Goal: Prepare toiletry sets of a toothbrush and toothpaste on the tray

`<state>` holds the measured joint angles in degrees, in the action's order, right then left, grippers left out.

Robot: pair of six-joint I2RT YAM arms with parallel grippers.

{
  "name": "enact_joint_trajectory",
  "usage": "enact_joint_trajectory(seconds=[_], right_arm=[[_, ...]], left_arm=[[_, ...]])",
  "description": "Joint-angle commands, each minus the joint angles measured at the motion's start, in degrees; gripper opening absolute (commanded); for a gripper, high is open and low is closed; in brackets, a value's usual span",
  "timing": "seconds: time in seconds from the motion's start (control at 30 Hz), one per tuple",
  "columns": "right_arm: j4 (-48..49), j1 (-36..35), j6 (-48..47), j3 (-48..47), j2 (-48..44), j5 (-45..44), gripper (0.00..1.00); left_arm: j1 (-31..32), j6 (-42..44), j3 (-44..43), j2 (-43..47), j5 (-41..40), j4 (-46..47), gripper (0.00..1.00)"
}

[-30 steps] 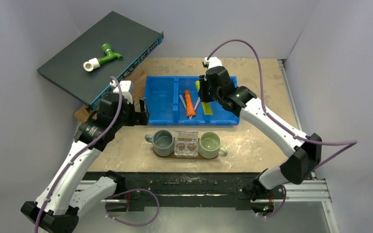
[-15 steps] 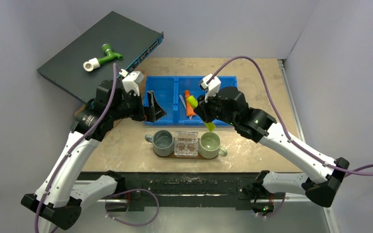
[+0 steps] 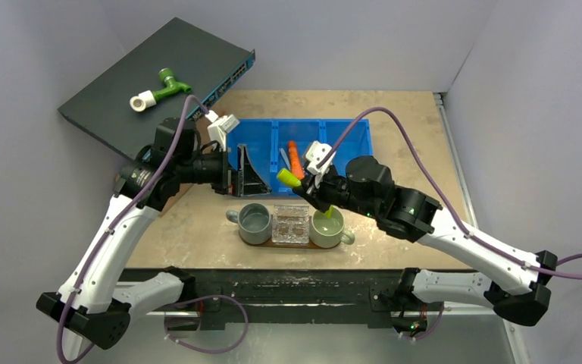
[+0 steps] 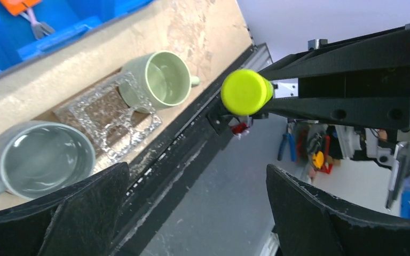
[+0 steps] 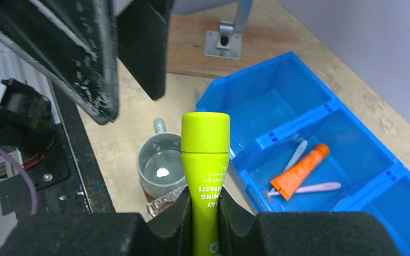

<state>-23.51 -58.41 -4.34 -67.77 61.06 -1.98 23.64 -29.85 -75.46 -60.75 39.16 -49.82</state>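
**A:** Lime-green tube (image 5: 205, 154), where?

**B:** Off the bench, in the air. The right claw (image 5: 204, 210) is pinched on its lower body and the cap end sticks out free. It hangs just behind the green mug (image 3: 326, 226), which stands on the tray (image 3: 292, 245).

**A:** Pointing which way?

**B:** Cap toward the left arm. The long axis runs from the right claw across to the left claw (image 4: 195, 178). The left wrist camera sees the cap almost face-on, so the tube is aimed nearly straight at that claw.

**A:** State of the left claw?

**B:** Spread wide, nothing in it, mouth turned to the cap. The cap is near but apart, not between the fingers. In the left wrist view it sits off-centre, toward one finger.

**A:** So the next move turns on?

**B:** My guess is a handover. The left claw must line its gap up on that axis and close across the tube, not along it.

**A:** Rest of the sets?

**B:** The orange tube (image 5: 299, 169) and two toothbrushes (image 5: 298, 152) lie in the middle compartment of the blue bin (image 3: 256, 144).
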Motion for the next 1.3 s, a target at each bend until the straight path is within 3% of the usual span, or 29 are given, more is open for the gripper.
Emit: enact_joint_trajectory(seconds=[0.0, 0.1, 0.17, 0.6, 1.27], right_arm=[[6.09, -2.84, -2.90, -0.82, -0.63, -0.71, 0.18], [6.91, -4.59, -2.90, -1.28, 0.03, -1.22, 0.18], [7.27, -5.94, -15.72, -1.48, 0.49, -1.87, 0.19], [7.91, -11.91, -33.39, -2.30, 2.64, 0.81, 0.23], [3.89, -13.91, -42.94, -6.79, 6.58, 1.49, 0.28]], left_arm=[[-0.36, -1.90, -2.94, -0.74, 7.82, -1.38, 1.00], [-0.43, -2.53, -3.07, -0.95, 9.71, -1.48, 1.00], [-0.39, -2.88, -2.83, -1.00, 10.83, -1.42, 1.00], [-0.43, -0.03, -0.12, -1.52, 16.89, -3.37, 0.96], [-0.35, 6.28, 1.88, -1.70, 21.57, -9.00, 0.62]])
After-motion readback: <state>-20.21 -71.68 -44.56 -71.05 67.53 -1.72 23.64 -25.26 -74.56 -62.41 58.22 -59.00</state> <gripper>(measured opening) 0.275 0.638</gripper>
